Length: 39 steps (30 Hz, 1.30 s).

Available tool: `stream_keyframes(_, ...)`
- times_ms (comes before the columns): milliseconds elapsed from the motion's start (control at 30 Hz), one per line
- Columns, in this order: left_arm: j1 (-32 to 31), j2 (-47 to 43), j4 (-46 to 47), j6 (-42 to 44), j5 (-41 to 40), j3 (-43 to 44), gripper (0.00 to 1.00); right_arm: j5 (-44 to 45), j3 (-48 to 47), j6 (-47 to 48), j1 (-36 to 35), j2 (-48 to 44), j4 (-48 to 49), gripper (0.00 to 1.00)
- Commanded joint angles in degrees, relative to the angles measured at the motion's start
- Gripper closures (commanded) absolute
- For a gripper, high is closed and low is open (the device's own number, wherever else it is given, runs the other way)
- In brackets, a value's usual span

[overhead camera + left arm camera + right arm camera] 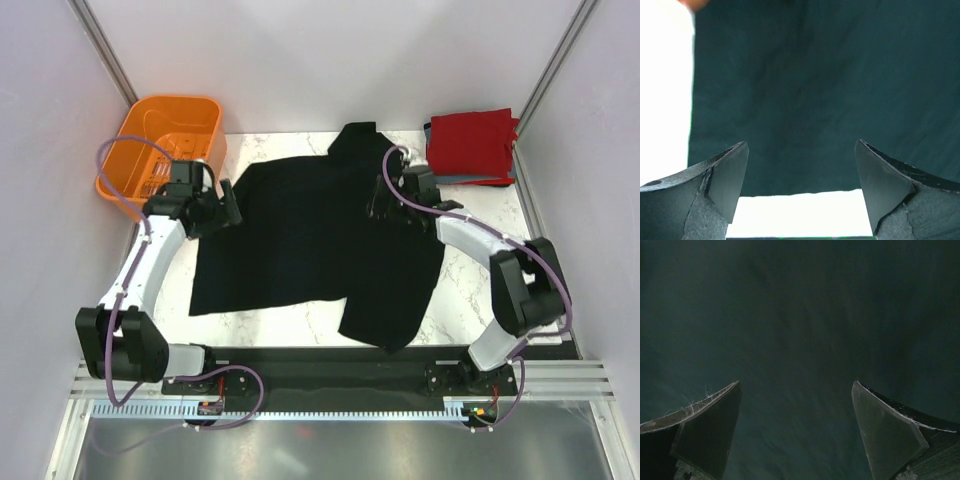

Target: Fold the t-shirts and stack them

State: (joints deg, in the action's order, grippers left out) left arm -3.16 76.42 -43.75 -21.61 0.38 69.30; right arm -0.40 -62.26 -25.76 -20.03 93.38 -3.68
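The black t-shirt [300, 240] lies spread flat in the middle of the tabletop [270, 325]. Its long axis appears to run left to right, with what looks like the hem on the left and the sleeves on the right. The folded red t-shirt [470, 140] sits on the grey-blue t-shirt [485, 181] at the far right corner, apart from the black one.

The left jaws stand wide open with nothing between them. They sit at the far left corner of the cloth, where we see bare tabletop beside and below the edge. The right jaws are equally open and empty, with cloth filling their whole view near the far sleeve.

We judge that each arm is nearest its own end of the far edge, so the fold likely comes toward the arms' bases. The orange basket [165, 140] stands beyond the left arm [150, 262].
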Motion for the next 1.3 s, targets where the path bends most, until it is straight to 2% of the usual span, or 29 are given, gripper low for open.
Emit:
stream_keyframes(0,-2.28,1.61,4.37,-2.82,3.83,-5.21,0.07,-5.22,4.59,-7.19,1.4,1.8,-1.5,0.02)
stream_keyframes(133,-4.66,4.52,5.69,-3.88,4.19,-7.07,0.09,-2.25,11.0,-10.53,2.71,-0.56,-5.0,0.02)
stream_keyframes(267,-6.68,4.61,7.09,-4.85,4.1,-9.44,0.1,1.79,21.36,-13.26,4.29,-5.92,-8.17,0.02)
stream_keyframes(467,-7.83,0.58,7.18,-5.38,2.09,-11.2,0.1,8.75,31.13,-16.16,6.58,-18.75,-16.44,0.02)
stream_keyframes(600,-7.83,-0.66,6.13,-4.24,0.41,-8.58,0.1,16.02,31.93,-17.66,7.81,-27.96,-23.9,0.02)
stream_keyframes(767,-7.83,0.91,5.16,-1.95,-3.53,-2.17,0.1,18.24,32.55,-22.04,10.1,-37.91,-30.94,0.02)
stream_keyframes(833,-7.83,4.33,5.25,-0.72,-5.38,0.3,0.12,16.85,32.38,-22.23,10.01,-41.69,-30.86,0.02)
stream_keyframes(967,-7.31,14.08,5.87,0.95,-9.34,10.03,0.19,11.15,29.75,-18.72,9.84,-43.2,-29.1,0.02)
stream_keyframes(1133,-5.63,27.61,6.3,-0.1,-9.61,17.7,0.27,7.35,27.54,-15.38,9.4,-45.65,-30.15,0.02)
stream_keyframes(1267,-5.1,33.42,6.57,-2.03,-9.09,21.31,0.32,6.64,26.4,-13.36,9.49,-48.47,-31.65,0.02)
